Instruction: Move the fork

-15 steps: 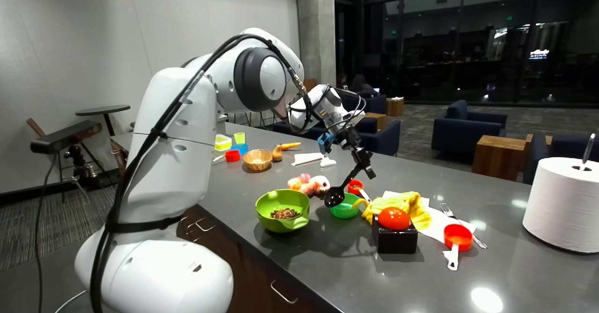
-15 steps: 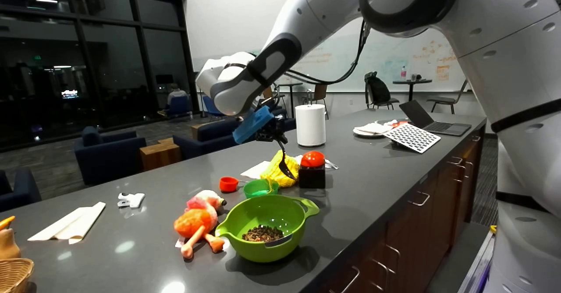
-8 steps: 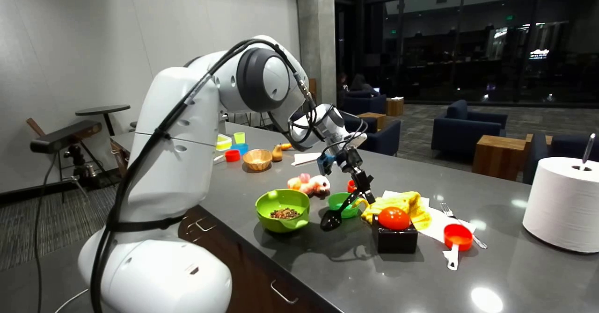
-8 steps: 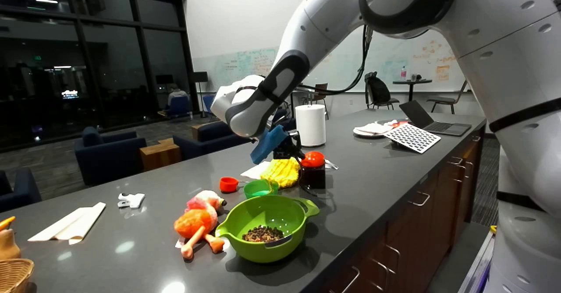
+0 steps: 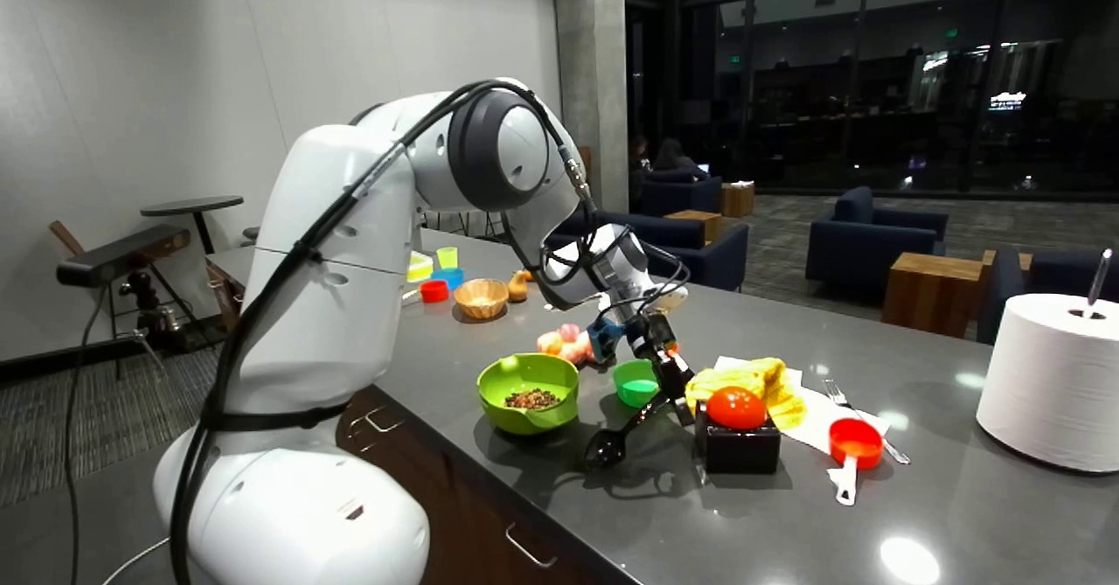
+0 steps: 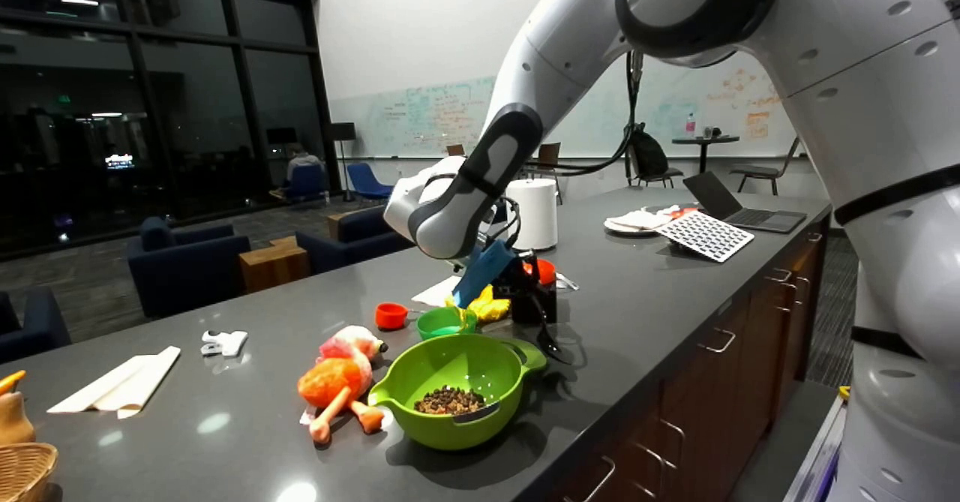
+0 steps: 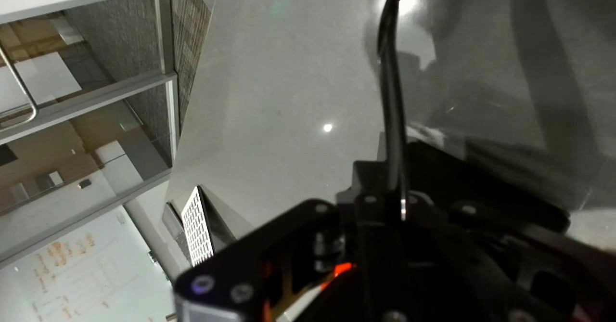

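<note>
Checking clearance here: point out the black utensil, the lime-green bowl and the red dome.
Black utensil (image 5: 606,448), in an exterior view: on its rounded head.
Lime-green bowl (image 6: 442,433), in an exterior view: on its outer wall.
Red dome (image 5: 735,408), in an exterior view: on its front.

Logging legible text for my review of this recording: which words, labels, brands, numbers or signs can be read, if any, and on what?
None can be read clearly enough to quote.
Lit white sign at the dark window, in both exterior views: blurred.
Small green lights there: too small to tell whether they bear text.
Teal handwriting and orange handwriting on the whiteboard: too small or blurred to read.
</note>
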Motion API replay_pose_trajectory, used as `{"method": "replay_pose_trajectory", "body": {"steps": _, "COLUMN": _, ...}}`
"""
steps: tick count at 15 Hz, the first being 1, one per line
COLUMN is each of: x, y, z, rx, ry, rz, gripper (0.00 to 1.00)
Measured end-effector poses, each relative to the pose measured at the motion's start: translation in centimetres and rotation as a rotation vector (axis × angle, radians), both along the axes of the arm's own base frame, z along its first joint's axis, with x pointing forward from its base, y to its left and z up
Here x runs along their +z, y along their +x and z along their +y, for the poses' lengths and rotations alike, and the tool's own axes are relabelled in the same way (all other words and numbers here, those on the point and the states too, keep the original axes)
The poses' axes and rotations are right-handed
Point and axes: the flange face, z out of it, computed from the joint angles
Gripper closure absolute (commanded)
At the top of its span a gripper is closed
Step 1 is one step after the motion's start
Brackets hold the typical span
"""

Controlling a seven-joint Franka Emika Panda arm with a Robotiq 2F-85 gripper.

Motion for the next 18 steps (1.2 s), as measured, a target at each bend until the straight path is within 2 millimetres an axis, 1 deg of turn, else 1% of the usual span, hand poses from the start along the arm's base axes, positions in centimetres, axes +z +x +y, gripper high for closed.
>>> {"method": "replay_pose_trajectory", "body": {"steps": 4, "x": -1.6, "y": -0.7, "z": -0.5, "rx": -0.031, "ry": 0.066, "rz": -0.001, "gripper": 1.0}}
{"method": "replay_pose_trajectory", "body": {"steps": 9, "x": -2.9, "y": -0.9, "z": -0.6, "rx": -0.06, "ry": 0.128, "rz": -0.011, "gripper": 1.0}}
{"method": "replay_pose_trajectory", "body": {"steps": 10, "x": -3.0, "y": -0.9, "z": -0.5, "rx": -0.062, "ry": 0.132, "rz": -0.011, "gripper": 0.74}}
{"method": "replay_pose_trajectory", "body": {"steps": 11, "x": -3.2, "y": -0.9, "z": -0.5, "rx": -0.063, "ry": 0.136, "rz": -0.011, "gripper": 0.74}}
{"method": "replay_pose_trajectory", "body": {"steps": 13, "x": -3.3, "y": -0.8, "z": -0.5, "rx": -0.064, "ry": 0.14, "rz": -0.012, "gripper": 0.63}}
{"method": "replay_pose_trajectory", "body": {"steps": 14, "x": -3.3, "y": -0.8, "z": -0.4, "rx": -0.064, "ry": 0.142, "rz": -0.013, "gripper": 0.57}}
{"method": "replay_pose_trajectory", "body": {"steps": 18, "x": -3.3, "y": -0.7, "z": -0.3, "rx": -0.059, "ry": 0.15, "rz": -0.023, "gripper": 0.29}}
